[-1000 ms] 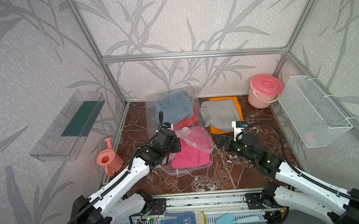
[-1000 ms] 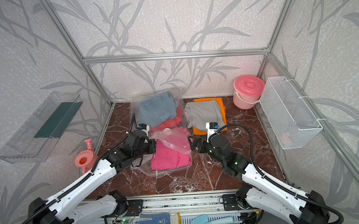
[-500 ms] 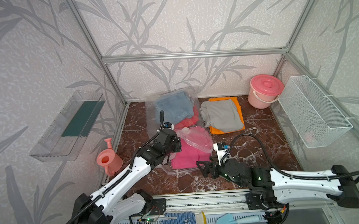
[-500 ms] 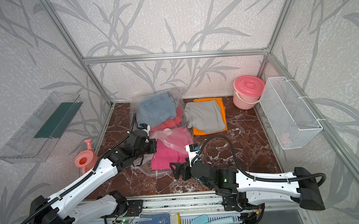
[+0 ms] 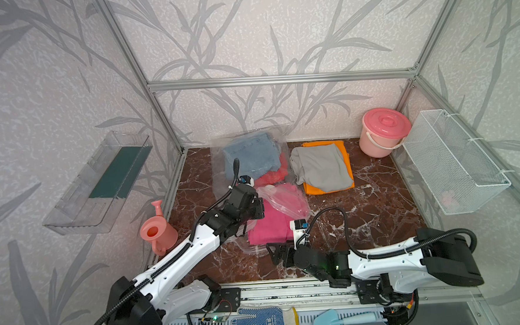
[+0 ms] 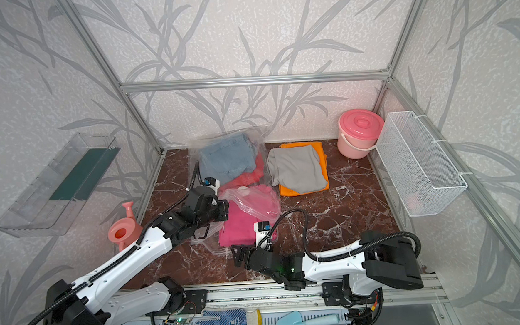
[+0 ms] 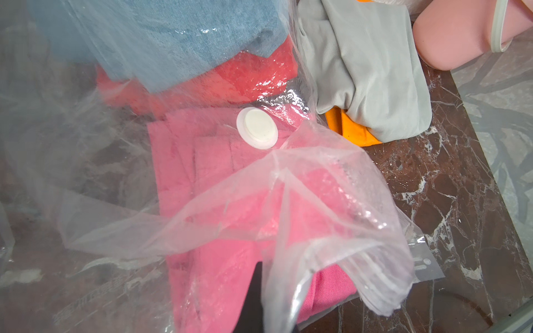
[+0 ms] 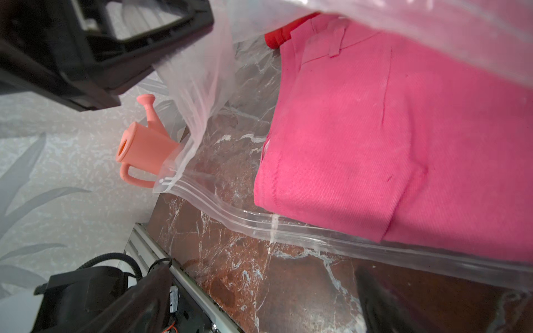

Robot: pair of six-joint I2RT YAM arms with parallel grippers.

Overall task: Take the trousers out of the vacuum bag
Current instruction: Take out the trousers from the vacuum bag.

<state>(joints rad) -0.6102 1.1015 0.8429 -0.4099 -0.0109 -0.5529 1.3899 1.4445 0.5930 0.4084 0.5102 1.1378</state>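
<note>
Pink trousers (image 5: 268, 227) are lying in the vacuum bag (image 5: 285, 195) mouth on the desk (image 5: 377, 212). Left jaws, pressed together, are seemingly pinching its flap up; right jaws, spread wide, are hovering close, next needing to slide in and grip the cloth.

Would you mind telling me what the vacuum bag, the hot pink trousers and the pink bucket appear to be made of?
The vacuum bag looks like thin clear plastic film: glossy, crinkled, see-through. The hot pink trousers seem matte woven cloth, showing fine twill ribbing. The pink bucket: probably smooth moulded plastic.
</note>
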